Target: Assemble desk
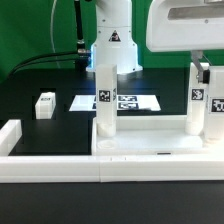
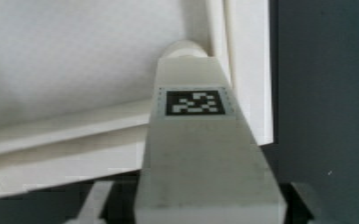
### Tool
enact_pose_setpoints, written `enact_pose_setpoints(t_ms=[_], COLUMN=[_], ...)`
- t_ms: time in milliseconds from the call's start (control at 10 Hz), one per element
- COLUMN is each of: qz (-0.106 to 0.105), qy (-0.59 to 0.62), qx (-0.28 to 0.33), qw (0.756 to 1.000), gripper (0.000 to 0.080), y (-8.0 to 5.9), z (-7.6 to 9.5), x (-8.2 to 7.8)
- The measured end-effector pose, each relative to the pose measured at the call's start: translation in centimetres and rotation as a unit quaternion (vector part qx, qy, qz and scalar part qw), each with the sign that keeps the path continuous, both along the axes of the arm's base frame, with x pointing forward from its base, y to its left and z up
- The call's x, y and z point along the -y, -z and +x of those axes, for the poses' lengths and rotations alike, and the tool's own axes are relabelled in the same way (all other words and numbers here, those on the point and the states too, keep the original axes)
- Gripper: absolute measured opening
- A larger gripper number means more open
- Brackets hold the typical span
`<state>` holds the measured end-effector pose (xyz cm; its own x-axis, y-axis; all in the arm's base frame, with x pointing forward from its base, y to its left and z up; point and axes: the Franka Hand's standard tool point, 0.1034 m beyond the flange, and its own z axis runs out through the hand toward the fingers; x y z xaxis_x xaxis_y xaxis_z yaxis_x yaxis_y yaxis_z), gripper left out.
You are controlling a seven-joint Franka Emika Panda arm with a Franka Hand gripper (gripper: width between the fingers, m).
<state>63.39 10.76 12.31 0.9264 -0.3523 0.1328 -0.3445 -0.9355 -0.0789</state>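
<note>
The panel [image 1: 145, 143] lies low in the exterior view's right half, its near edge just beside the wall [image 1: 50, 168] that runs along the lower frame. Behind it the black tabletop [image 1: 60, 85] lies open as far as the marker board [image 1: 118, 102] at centre. A loose leg [image 1: 45, 104] sits at the exterior view's left, well apart from the rest. An upright leg [image 1: 103, 100] stands at the panel's left end.

The pincer [image 1: 204, 72] is closed on the held leg [image 1: 199, 105], which is upright at the panel's right end. In the wrist view its dark fingers [image 2: 105, 205] flank the held leg [image 2: 197, 140], whose far end sits by the panel's raised rim [image 2: 247, 60]. Whether it is seated there cannot be told.

The arm [image 1: 185, 25] fills the upper right of the frame, directly over the held leg.
</note>
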Motion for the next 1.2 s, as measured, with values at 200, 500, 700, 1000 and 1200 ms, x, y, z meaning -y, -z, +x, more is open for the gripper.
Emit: enact_pose_setpoints(t_ms=[200,500,700,1000,1200], qz=[0.012,0.038,0.055,0.071,0.063], qy=[0.071,0.224,0.329,0.410,0.367], qx=[0.005,0.000,-0.005,-0.008,-0.009], qw=[0.997,0.974,0.943,0.909,0.928], gripper=[0.0288,0.0288,0.0288,0.0288,0.0514], y=[0.03,0.08,0.13,0.19,0.23], z=[0.08,0.02,-0.08,-0.18,-0.09], x=[0.26,0.49,0.25,0.06,-0.04])
